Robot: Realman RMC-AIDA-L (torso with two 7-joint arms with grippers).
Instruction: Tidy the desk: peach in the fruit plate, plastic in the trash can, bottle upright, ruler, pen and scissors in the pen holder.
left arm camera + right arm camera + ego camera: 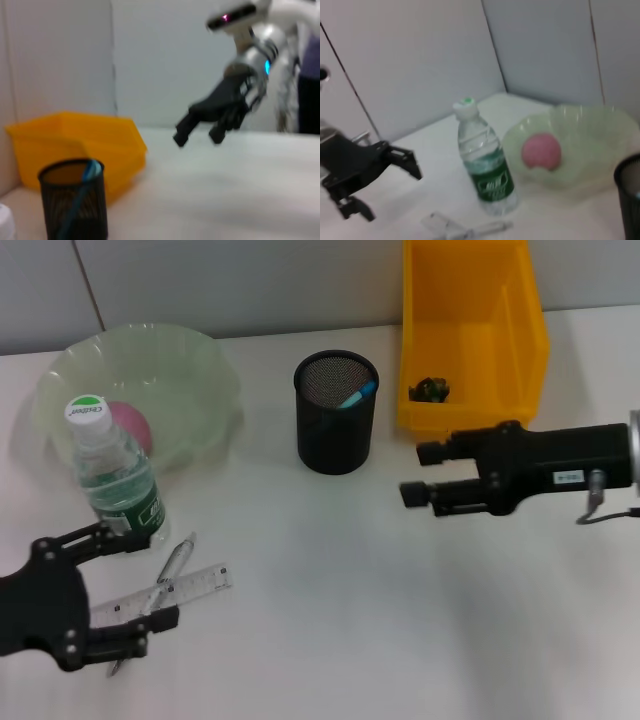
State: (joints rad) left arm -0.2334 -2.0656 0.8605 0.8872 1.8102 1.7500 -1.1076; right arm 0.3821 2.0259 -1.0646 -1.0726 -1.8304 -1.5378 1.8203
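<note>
The pink peach lies in the pale green fruit plate. In front of the plate the bottle stands upright. A clear pen lies across the ruler on the table. My left gripper is open in the air above their near ends, beside the bottle. The black mesh pen holder holds one blue item; I cannot tell what it is. Scissors are out of view. A dark crumpled piece lies in the yellow trash can. My right gripper hovers open before it.
White table with a grey wall behind. The pen holder stands between the plate and the yellow bin. Bare tabletop stretches across the front middle and right.
</note>
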